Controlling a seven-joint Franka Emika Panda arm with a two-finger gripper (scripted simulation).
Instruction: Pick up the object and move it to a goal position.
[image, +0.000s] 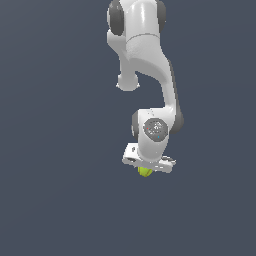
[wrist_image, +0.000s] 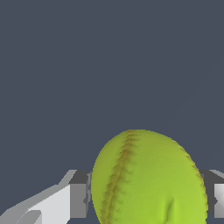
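The white Panda arm (image: 142, 55) reaches down from the top of the exterior view, its links bending at dark-capped joints, with the wrist pointing straight down. The end effector (image: 146, 171) hangs below the wrist flange. In the wrist view its two fingers (wrist_image: 78, 200) stand on either side of the yellow-green ball (wrist_image: 148, 179), their pads pressed against it, gripping it between them.

The ball (wrist_image: 148, 179) looks matt yellow-green, faintly dimpled, with a rough, darker stitched seam. The arm (image: 145, 55) has smooth, softly glossy white shells like moulded plastic, with dark grey joints; the fingers (wrist_image: 78, 200) look matt grey
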